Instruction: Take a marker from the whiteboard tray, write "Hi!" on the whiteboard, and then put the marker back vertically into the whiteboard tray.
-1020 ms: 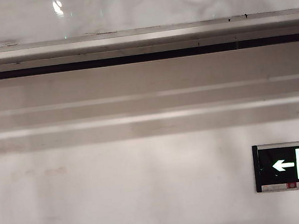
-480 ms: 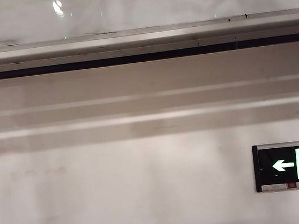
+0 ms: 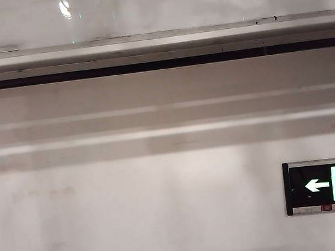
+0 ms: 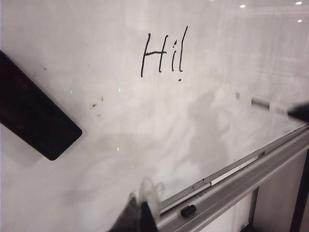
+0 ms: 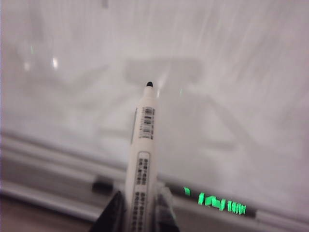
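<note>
My right gripper [image 5: 141,212] is shut on the marker [image 5: 145,145], a white barrel with printed labels. Its bare black tip points at the whiteboard [image 5: 203,53], a little short of it and above the whiteboard tray [image 5: 43,181]. In the left wrist view the whiteboard [image 4: 120,125] carries the black writing "Hi!" [image 4: 164,50]. My left gripper [image 4: 140,216] is shut on nothing, low by the board near the tray [image 4: 256,176]. The exterior view shows the whiteboard [image 3: 154,9] and the tray [image 3: 158,45], but no gripper.
A small black cap [image 4: 188,210] lies loose in the tray, also seen as the cap [image 5: 101,186]. A black eraser [image 4: 34,116] sits on the board. A blurred slim thing with green markings [image 5: 217,202] lies along the tray. A green exit sign [image 3: 327,184] hangs on the wall below.
In the exterior view only the faint reflections on the glossy whiteboard have shifted. Tray, wall and sign look the same.
</note>
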You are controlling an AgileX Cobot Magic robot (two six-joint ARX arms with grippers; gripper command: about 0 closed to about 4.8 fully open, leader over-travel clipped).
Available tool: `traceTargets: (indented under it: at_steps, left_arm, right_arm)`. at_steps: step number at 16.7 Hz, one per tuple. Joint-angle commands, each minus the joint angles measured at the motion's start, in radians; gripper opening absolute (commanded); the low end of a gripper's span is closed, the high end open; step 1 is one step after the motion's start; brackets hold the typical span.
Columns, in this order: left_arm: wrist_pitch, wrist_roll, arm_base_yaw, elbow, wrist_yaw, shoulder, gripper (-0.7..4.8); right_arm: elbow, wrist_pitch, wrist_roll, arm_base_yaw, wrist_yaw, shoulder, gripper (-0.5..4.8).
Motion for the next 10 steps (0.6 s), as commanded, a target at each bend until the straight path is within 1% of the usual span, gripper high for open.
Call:
traceTargets:
  at_steps: [1, 2, 4, 5, 7, 8, 10]
  left_arm:
    - [0.005, -0.003, 0.0, 0.003, 0.008, -0.002, -0.06]
    - [0.005, -0.003, 0.0, 0.003, 0.008, -0.002, -0.06]
    - [0.005, -0.003, 0.0, 0.003, 0.024, -0.002, -0.06]
    - [0.005, -0.003, 0.0, 0.003, 0.026, -0.002, -0.06]
    - [0.005, -0.003, 0.0, 0.003, 0.026, -0.002, -0.07]
    - [0.004, -0.003, 0.0, 0.003, 0.026, -0.002, -0.06]
    - [0.003, -0.003, 0.0, 0.003, 0.026, -0.002, -0.06]
  right_arm:
    - [-0.208, 0.1, 0.027, 0.002, 0.01, -0.096, -0.01]
    - [-0.287, 0.16, 0.034, 0.002, 0.01, -0.127, -0.01]
    - [-0.498, 0.328, 0.037, 0.002, 0.005, -0.205, -0.01]
    - [-0.565, 0.366, 0.055, 0.002, 0.005, -0.228, -0.01]
    - [-0.722, 0.444, 0.145, 0.002, -0.025, -0.263, -0.01]
    - [-0.775, 0.5, 0.147, 0.001, -0.024, -0.267, -0.01]
    - [-0.893, 0.662, 0.147, 0.001, -0.025, -0.264, -0.01]
